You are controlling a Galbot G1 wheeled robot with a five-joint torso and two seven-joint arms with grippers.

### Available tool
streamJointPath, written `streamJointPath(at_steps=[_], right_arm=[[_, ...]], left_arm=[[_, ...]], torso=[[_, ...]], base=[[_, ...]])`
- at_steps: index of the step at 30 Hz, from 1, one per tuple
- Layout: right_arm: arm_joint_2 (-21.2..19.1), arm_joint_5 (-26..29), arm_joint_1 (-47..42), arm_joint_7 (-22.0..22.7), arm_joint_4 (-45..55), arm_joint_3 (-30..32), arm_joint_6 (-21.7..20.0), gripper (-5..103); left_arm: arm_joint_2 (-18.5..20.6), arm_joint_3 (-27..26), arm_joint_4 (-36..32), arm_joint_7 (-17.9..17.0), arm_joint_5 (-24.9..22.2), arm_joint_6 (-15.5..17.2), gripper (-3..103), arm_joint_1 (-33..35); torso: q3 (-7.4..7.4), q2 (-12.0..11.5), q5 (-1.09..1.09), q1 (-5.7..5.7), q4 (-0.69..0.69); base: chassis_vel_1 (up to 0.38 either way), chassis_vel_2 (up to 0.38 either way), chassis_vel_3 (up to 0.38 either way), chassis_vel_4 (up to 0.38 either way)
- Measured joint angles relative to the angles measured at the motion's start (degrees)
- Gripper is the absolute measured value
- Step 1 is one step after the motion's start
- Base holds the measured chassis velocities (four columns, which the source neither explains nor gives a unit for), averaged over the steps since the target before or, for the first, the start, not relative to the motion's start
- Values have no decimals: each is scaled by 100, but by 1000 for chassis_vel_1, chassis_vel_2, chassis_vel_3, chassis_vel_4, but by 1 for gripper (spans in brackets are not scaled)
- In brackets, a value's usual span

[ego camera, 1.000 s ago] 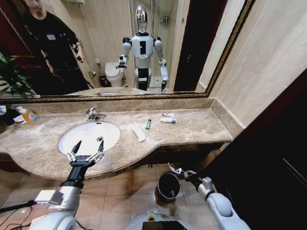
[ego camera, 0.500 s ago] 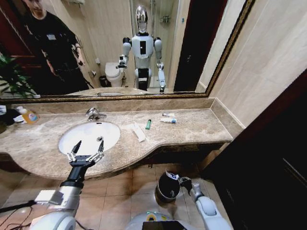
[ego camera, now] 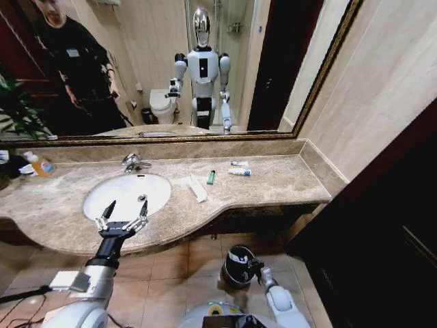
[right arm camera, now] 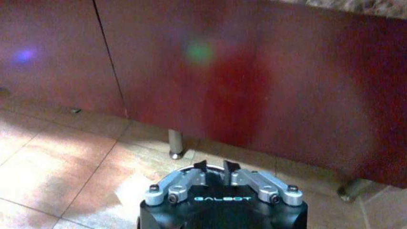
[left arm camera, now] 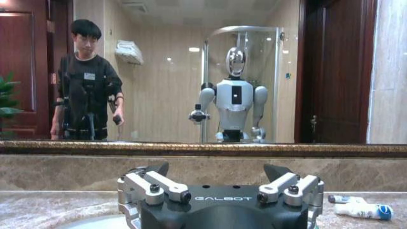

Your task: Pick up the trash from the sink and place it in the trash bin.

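The white oval sink (ego camera: 136, 184) is set in a beige marble counter. On the counter to its right lie pieces of trash: a long white strip (ego camera: 198, 188), a green stick (ego camera: 211, 177) and two small white-and-blue tubes (ego camera: 239, 164) (ego camera: 240, 172), which the left wrist view also shows (left arm camera: 362, 210). My left gripper (ego camera: 126, 203) (left arm camera: 216, 171) hangs open over the basin's near rim, holding nothing. The black trash bin (ego camera: 237, 264) stands on the floor under the counter. My right gripper (ego camera: 255, 264) (right arm camera: 214, 166) is low at the bin's right rim, fingers together, nothing visible between them.
A chrome faucet (ego camera: 133, 162) stands behind the basin. A clear bottle with an orange label (ego camera: 42, 165) sits at the counter's far left. A dark red cabinet front (right arm camera: 254, 86) rises close ahead of the right gripper. A dark panel (ego camera: 382, 225) closes off the right side.
My right gripper has dropped and moved left, from beside the bin to its rim. The small white piece it held a second ago now shows in the bin's mouth. The left arm stayed still.
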Motion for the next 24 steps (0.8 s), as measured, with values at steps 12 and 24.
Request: streamJointPath(at_steps=[12,24], right_arm=[[62,-23,23,178,-71,-5,23,61],[-4,63,-34,196,-13,-33,22,99]], left_arm=[[0,0,0,0,0,0,100,0],[0,0,0,0,0,0,100,0]], torso=[[0,0,0,0,0],[0,0,0,0,0]], base=[[0,0,0,0],[0,0,0,0]])
